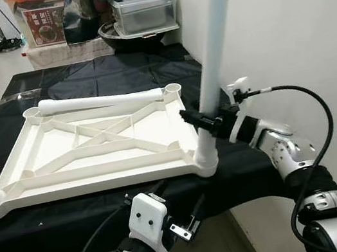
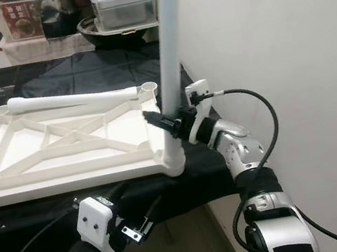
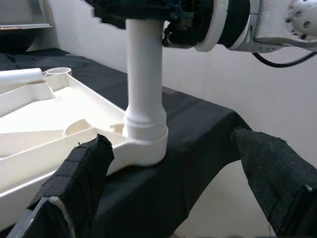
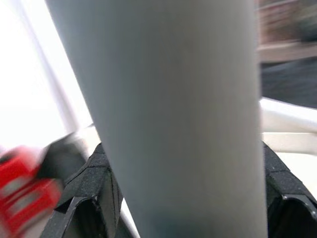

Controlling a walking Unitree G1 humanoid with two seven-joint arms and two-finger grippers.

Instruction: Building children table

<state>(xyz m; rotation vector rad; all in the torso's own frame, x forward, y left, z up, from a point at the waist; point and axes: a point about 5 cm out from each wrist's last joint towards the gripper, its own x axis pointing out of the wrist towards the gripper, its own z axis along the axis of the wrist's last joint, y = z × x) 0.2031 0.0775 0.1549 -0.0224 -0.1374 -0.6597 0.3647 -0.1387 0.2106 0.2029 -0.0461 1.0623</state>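
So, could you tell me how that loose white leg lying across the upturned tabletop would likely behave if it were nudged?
The loose leg is a smooth round tube lying on its side, so it would probably roll. It rests on the tabletop's far rim between two corner sockets, which may check it. It looks like hollow plastic, so likely stiff and light.

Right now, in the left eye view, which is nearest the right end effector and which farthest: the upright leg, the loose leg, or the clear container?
1. Upright leg, held in the right end effector.
2. Loose leg, lying across the tabletop's far edge.
3. Clear container, beyond the table.
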